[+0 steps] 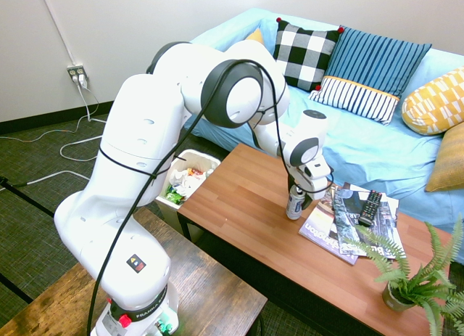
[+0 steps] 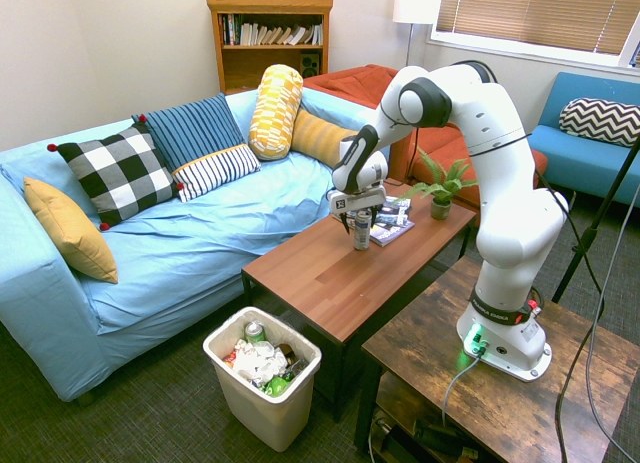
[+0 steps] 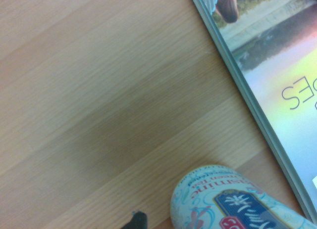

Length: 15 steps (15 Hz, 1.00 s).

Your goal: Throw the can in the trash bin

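The can (image 1: 295,202) stands upright on the brown coffee table (image 1: 246,205), just beside a stack of magazines. My gripper (image 1: 300,189) hangs straight down over it, open, with its fingers on either side of the can's lower part. The second exterior view shows the can (image 2: 361,233) under the gripper (image 2: 358,221) near the table's middle. The can's printed side (image 3: 233,199) fills the lower edge of the wrist view. The trash bin (image 2: 262,413), off-white and holding white, green and red litter, stands on the floor at the table's end, also seen as the bin (image 1: 209,160) behind the arm.
Magazines (image 1: 348,220) with a black remote (image 1: 370,207) lie past the can. A potted fern (image 1: 409,278) stands at the table's far end. The blue sofa (image 2: 200,233) with cushions runs along one side; a dark wooden side table (image 2: 470,373) bears the arm.
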Available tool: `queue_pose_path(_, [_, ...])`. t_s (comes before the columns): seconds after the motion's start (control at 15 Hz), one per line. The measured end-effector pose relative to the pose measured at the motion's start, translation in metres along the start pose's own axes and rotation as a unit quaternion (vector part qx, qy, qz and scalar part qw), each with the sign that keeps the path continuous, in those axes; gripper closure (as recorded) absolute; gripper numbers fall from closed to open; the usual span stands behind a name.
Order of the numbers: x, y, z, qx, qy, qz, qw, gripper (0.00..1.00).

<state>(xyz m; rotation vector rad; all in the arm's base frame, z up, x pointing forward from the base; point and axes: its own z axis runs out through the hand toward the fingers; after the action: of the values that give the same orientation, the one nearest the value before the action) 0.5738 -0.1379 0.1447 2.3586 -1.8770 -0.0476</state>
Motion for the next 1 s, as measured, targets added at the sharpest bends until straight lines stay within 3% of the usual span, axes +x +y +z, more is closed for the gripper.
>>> queue_pose_path(0.8, [-0.001, -0.005, 0.002, 0.004, -0.012, -0.022, 1.0, 1.0])
queue_pose_path(1.0, [-0.021, -0.018, -0.048, 0.032, -0.009, -0.049, 0.998, 1.0])
